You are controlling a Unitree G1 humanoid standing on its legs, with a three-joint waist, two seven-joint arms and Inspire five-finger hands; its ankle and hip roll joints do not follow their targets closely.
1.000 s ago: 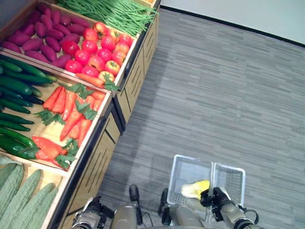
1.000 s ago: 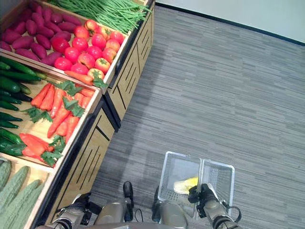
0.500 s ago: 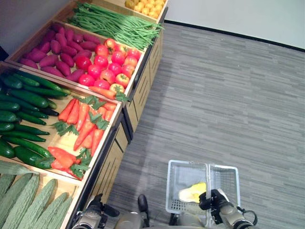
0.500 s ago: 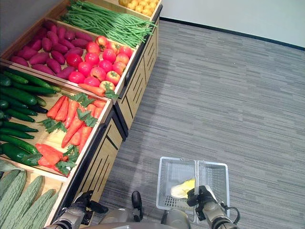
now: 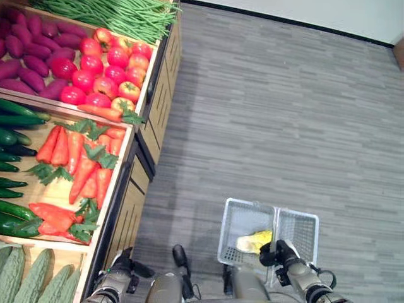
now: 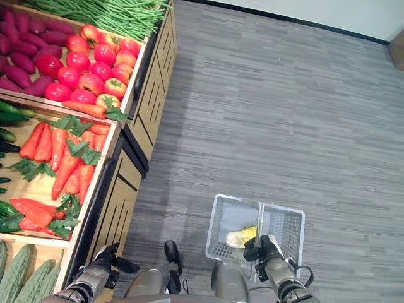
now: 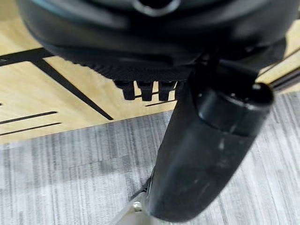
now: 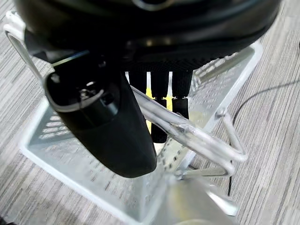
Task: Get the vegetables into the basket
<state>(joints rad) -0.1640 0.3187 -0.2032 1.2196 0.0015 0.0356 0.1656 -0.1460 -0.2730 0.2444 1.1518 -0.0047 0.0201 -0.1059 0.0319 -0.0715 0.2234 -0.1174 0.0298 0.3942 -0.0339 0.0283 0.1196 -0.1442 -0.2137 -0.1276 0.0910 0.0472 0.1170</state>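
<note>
A white perforated plastic basket (image 5: 297, 228) of rectangular shape is held above the grey striped carpet floor (image 5: 271, 113) by its clear, tubular handle (image 8: 187, 133), round which the fingers (image 8: 159, 101) and thumb of the right hand (image 5: 278, 252) are curled. One pale yellow-green leafy vegetable (image 5: 255, 240), crinkled in texture, is seen lying inside the basket, just beside the handle and the right hand. The left hand (image 5: 120, 268) is seen low beside the wooden display stand (image 5: 136, 189), apart from the produce; in its own wrist view its fingers (image 7: 145, 89) are wide open and nothing is held by them. The stand is built of light wood with dark-edged slots cut in its front panels, and is divided into shallow sloping trays. Smooth round red tomatoes (image 5: 104, 66) are piled in one tray, with purple oval sweet potatoes (image 5: 25, 53) beside them and thin green beans (image 5: 120, 12) in a heap beyond. Tapered orange carrots (image 5: 79, 158) with green leafy tops are laid in the next tray, with glossy dark green cucumbers (image 5: 16, 164) beside them, and one carrot rests on the divider by the tomatoes. Bumpy pale green gourds (image 5: 35, 284) are seen in the nearest tray. Exact counts of the tray produce cannot be told.
</note>
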